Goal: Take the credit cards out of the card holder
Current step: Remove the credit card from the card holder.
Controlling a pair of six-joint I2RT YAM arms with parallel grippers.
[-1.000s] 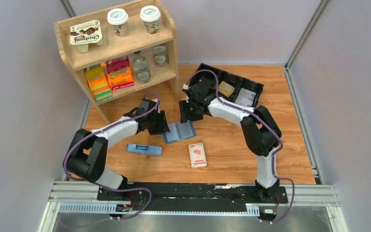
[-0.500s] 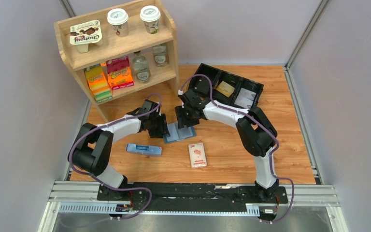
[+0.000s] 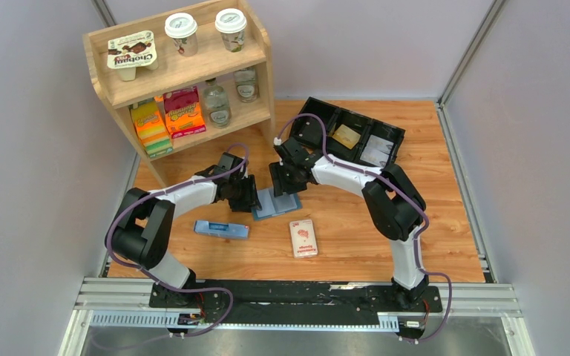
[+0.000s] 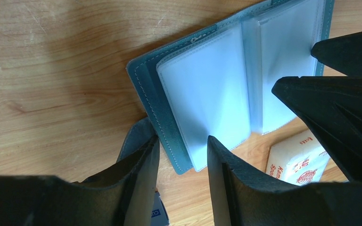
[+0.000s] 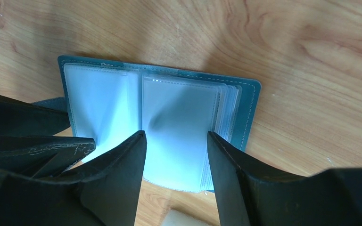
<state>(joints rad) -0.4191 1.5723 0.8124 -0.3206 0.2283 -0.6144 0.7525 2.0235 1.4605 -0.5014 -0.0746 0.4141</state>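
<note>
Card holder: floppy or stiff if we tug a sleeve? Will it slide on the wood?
Probably floppy: the clear sleeves in the card holder look thin and fan out at the edge. It is likely light and lies flat, so it may slide on the smooth table unless pinned. Unlikely to roll or tip.

The left arm [image 3: 185,194] and right arm [image 3: 345,172] are built of white link shells joined by black joint housings. A purple-grey cable [image 3: 111,226] is looped along each. The left gripper [image 4: 181,146] and right gripper [image 5: 175,139] are fitted with matte black, wedge-shaped fingers [image 5: 115,179], faintly scuffed along the edges.
</note>
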